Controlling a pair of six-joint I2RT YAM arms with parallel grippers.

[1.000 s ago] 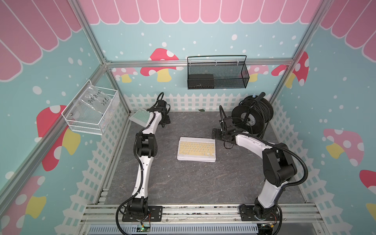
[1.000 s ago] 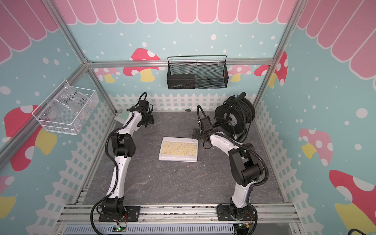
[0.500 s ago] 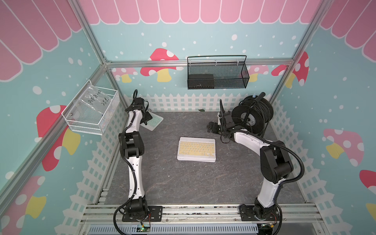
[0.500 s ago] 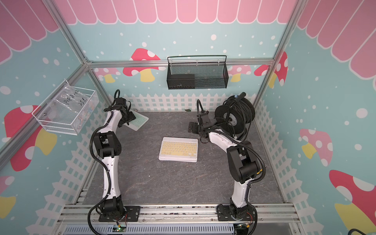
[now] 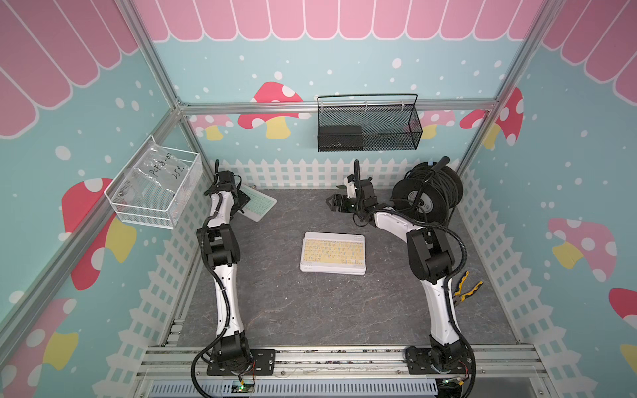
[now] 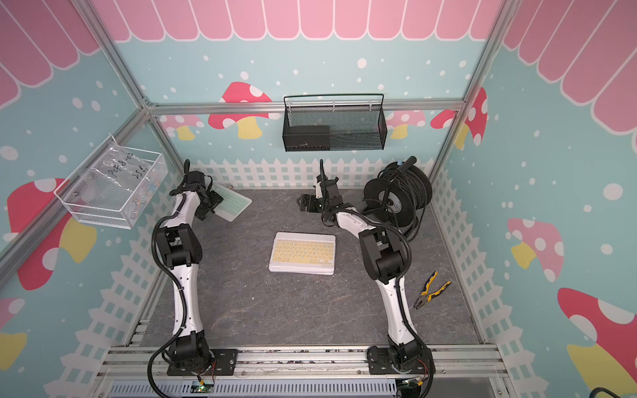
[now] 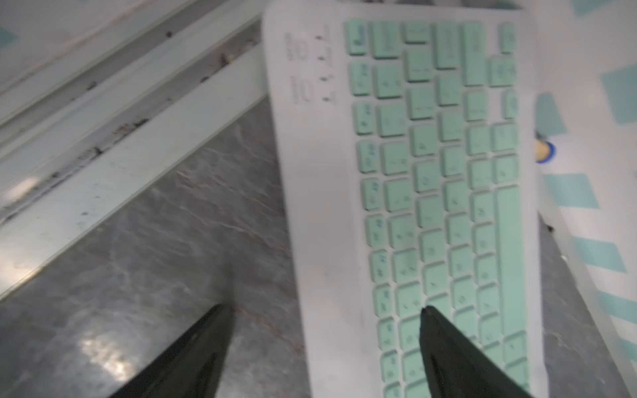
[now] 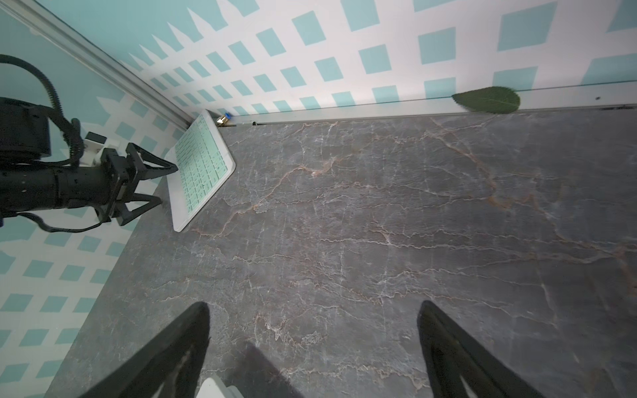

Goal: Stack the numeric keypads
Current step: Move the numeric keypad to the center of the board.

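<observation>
Top views: yellow-keyed keypad (image 5: 332,252) lies flat near the middle of the table (image 5: 310,310), long side across the frame. A second white frame edge shows beneath its lower side, so it tops a stack; how many lie under it cannot be told.

Mint-green keypad (image 5: 258,205) sits apart from the stack, in the upper left corner of the table, turned diagonally beside the white fence print. Whether it lies flat or leans on the wall cannot be told.

Left claw (image 7: 324,308): jaws spread wide, holding nothing. In the left wrist view one finger (image 7: 448,344) stands over the mint keys and its partner is over bare table, straddling the keypad's long white border. Contact unclear; view is blurred.

Right claw (image 8: 314,305): jaws wide apart, empty, above bare table in the upper middle of both top views, pointing toward the mint-green keypad.

Also present: black cable reel (image 5: 427,196) upper right, yellow-handled pliers (image 5: 465,291) at right edge, green leaf (image 8: 486,100) by the back wall.
</observation>
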